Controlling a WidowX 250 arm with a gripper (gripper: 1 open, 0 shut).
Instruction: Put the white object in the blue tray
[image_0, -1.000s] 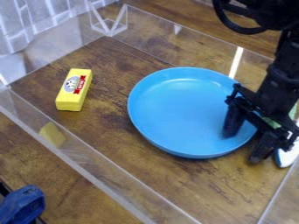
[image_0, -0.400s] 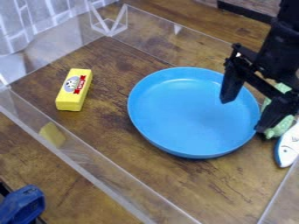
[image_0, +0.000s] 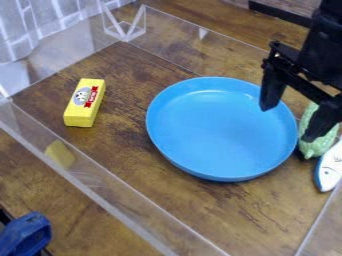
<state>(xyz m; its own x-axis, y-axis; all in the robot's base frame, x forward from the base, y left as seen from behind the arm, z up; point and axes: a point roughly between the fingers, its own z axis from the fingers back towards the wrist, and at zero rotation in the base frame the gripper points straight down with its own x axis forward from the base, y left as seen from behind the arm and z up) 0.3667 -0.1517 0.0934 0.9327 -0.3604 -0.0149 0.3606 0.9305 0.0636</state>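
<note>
I see my black pincer (image_0: 297, 103) over the right edge of a plain bright blue tray (image_0: 201, 150). Just below it lies the white object (image_0: 327, 168) with a dark bluish mark, beside a green bumpy piece (image_0: 321, 146). Well off to its left sits a yellow block (image_0: 86, 102) with a red-and-white label.

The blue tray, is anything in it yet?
Empty. The blue tray shows only bare blue inside; the white object lies outside its right rim on the table.
</note>
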